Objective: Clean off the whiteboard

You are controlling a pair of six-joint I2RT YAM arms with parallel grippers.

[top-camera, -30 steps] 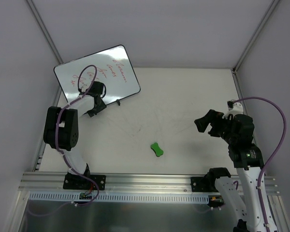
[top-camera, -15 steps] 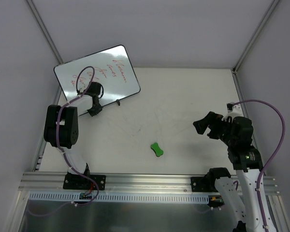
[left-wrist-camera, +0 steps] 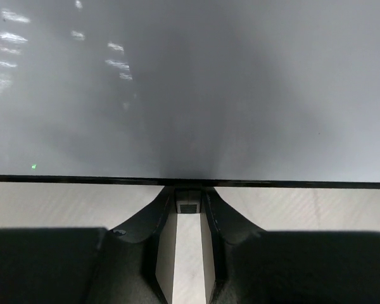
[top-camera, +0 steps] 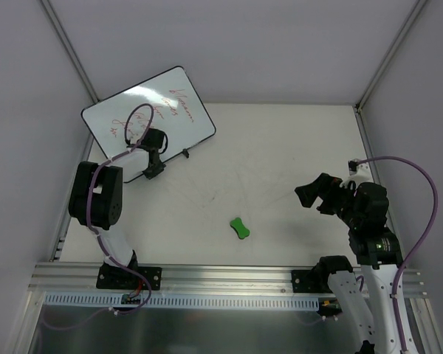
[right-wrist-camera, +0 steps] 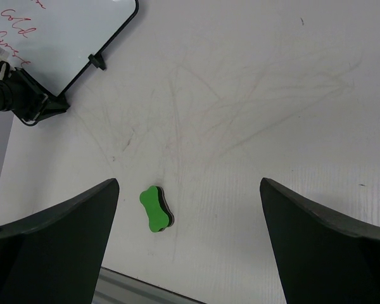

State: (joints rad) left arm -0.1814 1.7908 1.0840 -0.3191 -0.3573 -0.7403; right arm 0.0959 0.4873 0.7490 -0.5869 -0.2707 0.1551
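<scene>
My left claw (left-wrist-camera: pixel 189 197) was pinched nearly shut on the lower rim of the board (left-wrist-camera: pixel 196 95), just ahead; my right claw (right-wrist-camera: pixel 189 185) gaped empty.

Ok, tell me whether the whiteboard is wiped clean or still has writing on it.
Still written on: red handwriting runs across the whiteboard in the top view and shows on its corner in the right wrist view.

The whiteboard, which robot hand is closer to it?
Left. The left gripper is right at the whiteboard, pinching its lower edge. The right gripper hangs open far away, over the other side of the table.
</scene>
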